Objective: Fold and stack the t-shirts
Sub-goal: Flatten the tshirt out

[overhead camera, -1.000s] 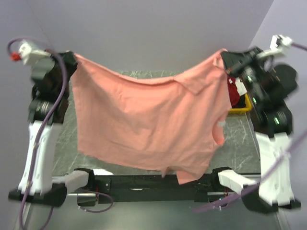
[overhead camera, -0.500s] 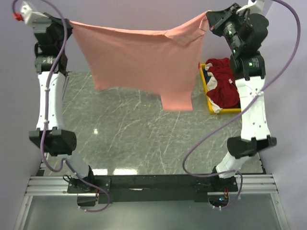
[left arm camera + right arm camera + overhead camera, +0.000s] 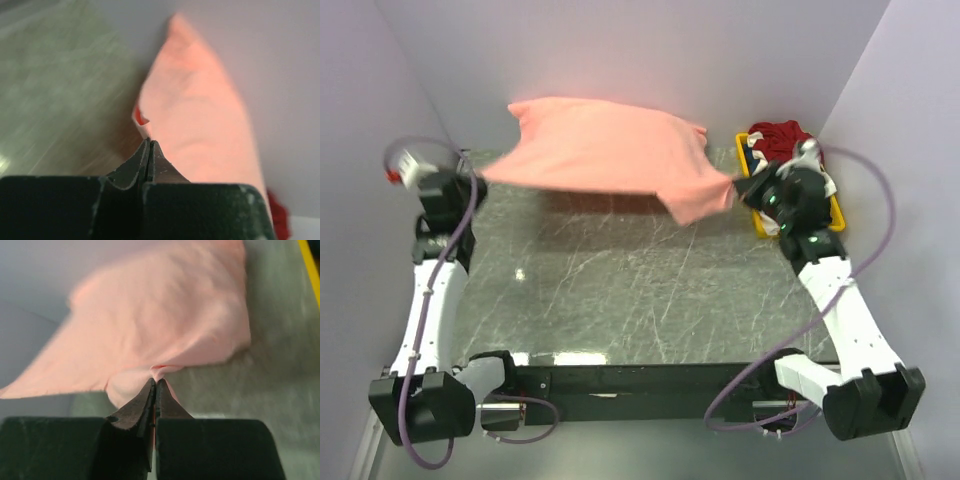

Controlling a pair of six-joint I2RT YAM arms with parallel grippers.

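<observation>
top external view: the salmon-pink t-shirt [image 3: 610, 145] is shown spread in the air above the far part of the marble-patterned table [image 3: 620, 290], held between the two arms and billowed upward at its middle, close to the back wall. the left gripper [image 3: 475, 178] is seen at the shirt's left corner and the right gripper [image 3: 738, 187] at its right corner, where a fold of cloth hangs lower than the rest. the dark red t-shirt [image 3: 782, 138], with white parts, is seen heaped in the yellow tray [image 3: 742, 148] at the far right of the table, just behind the right gripper. left wrist view: the jaws are pressed together with a thin edge of pink cloth pinched at their tips, and the shirt is seen stretching away along the wall; a small patch of dark red is visible at the lower right edge. right wrist view: the jaws are likewise closed tight on a gathered pucker of the pink cloth, and the rest of the shirt is seen fanning out ahead, blurred, above the table, with a strip of the yellow tray at the upper right edge.
</observation>
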